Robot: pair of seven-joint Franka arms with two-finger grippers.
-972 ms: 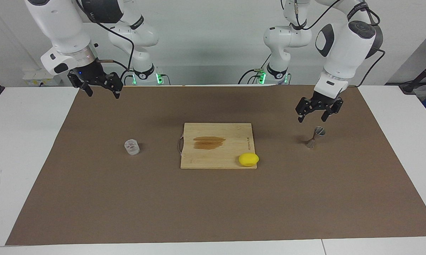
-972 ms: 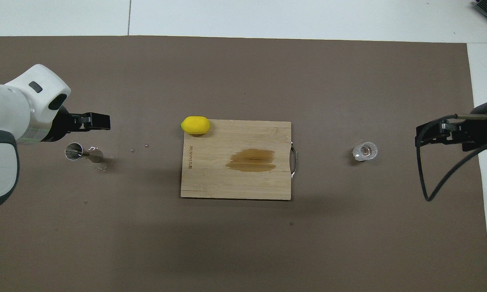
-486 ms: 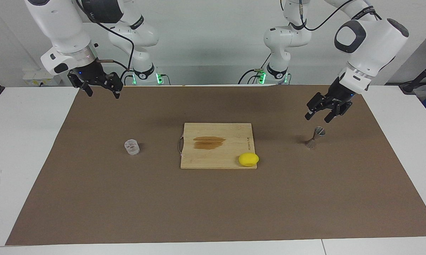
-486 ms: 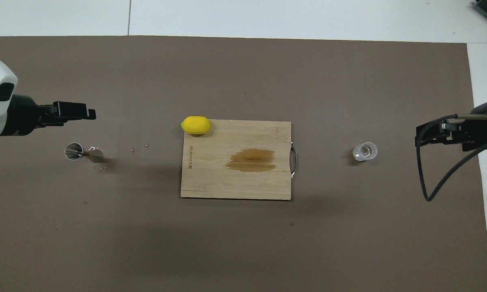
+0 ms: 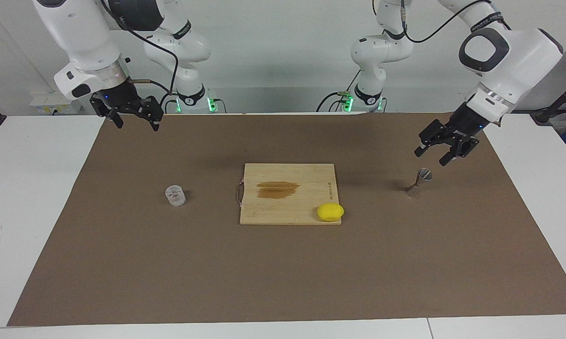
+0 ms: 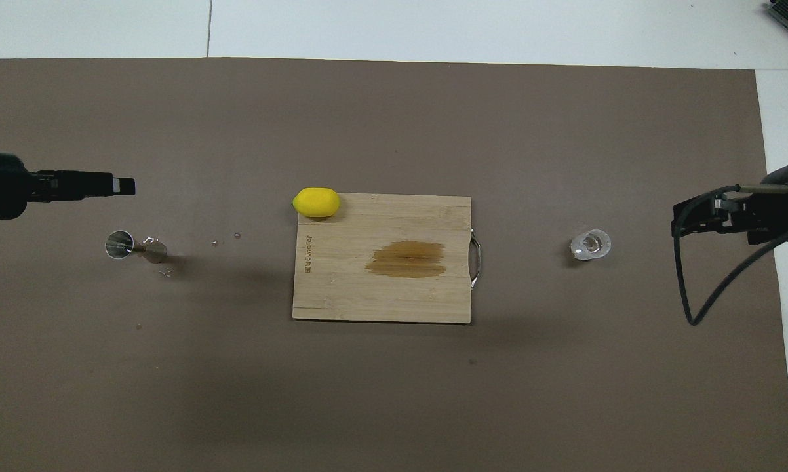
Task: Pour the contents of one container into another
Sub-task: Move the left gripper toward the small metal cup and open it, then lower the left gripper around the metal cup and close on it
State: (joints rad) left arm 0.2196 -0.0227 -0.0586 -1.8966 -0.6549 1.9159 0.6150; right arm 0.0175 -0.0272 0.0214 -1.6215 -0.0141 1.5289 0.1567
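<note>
The clear ribbed glass cup stands on the brown mat toward the right arm's end of the table; it also shows in the overhead view. The silvery hourglass jigger stands on the mat toward the left arm's end. My left gripper is open and empty, up in the air over the mat just beside the jigger. My right gripper is open and empty, raised over the mat's edge, well apart from the cup.
A wooden cutting board with a brown stain lies mid-table. A yellow lemon sits on the board's corner. Small droplets lie on the mat between jigger and board.
My left gripper has swung away from above the jigger toward the left arm's end of the table, its wrist turning. The right arm, cup and jigger have not moved.
</note>
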